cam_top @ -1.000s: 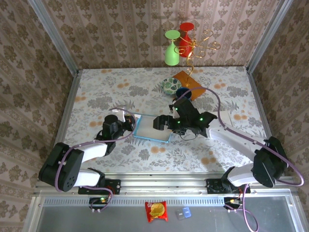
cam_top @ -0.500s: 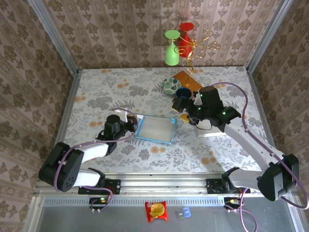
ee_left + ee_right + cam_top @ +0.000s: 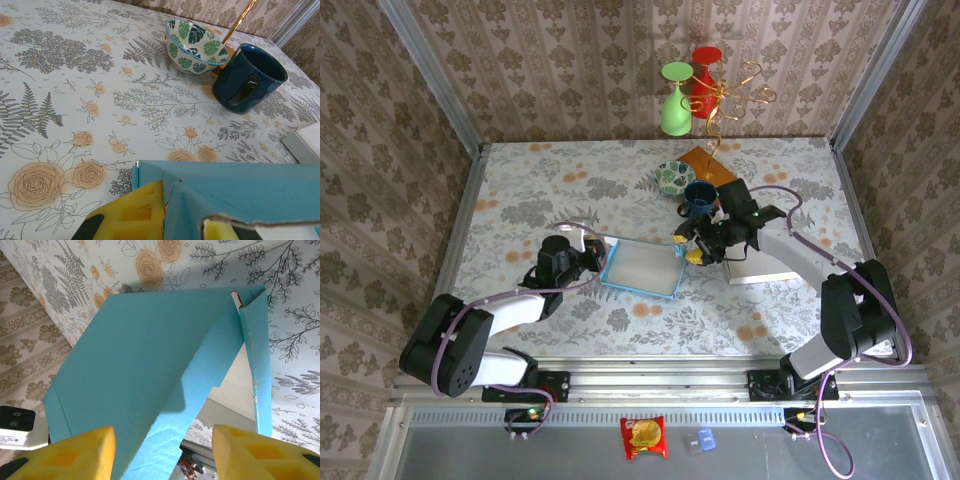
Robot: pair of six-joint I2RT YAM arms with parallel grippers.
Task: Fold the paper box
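Note:
The paper box (image 3: 642,268) is a shallow light-blue tray with a white inside, lying mid-table. My left gripper (image 3: 596,252) is shut on its left wall; in the left wrist view the yellow fingers (image 3: 131,216) pinch the blue wall (image 3: 240,187) at a corner. My right gripper (image 3: 685,250) is at the box's right edge. In the right wrist view its yellow pads (image 3: 80,455) stand well apart, on either side of a raised blue flap (image 3: 200,390) that they do not clamp. This right gripper (image 3: 170,452) is open.
A dark blue mug (image 3: 700,195) and a leaf-patterned bowl (image 3: 672,177) sit just behind the box, by an orange mat (image 3: 712,167). A flat white-grey slab (image 3: 772,262) lies to the right under the right arm. Green and red glasses (image 3: 676,100) hang at the back.
The right arm lifted off the box's middle, swung right and came down at the box's right edge with its jaws narrower. The left gripper kept its hold.

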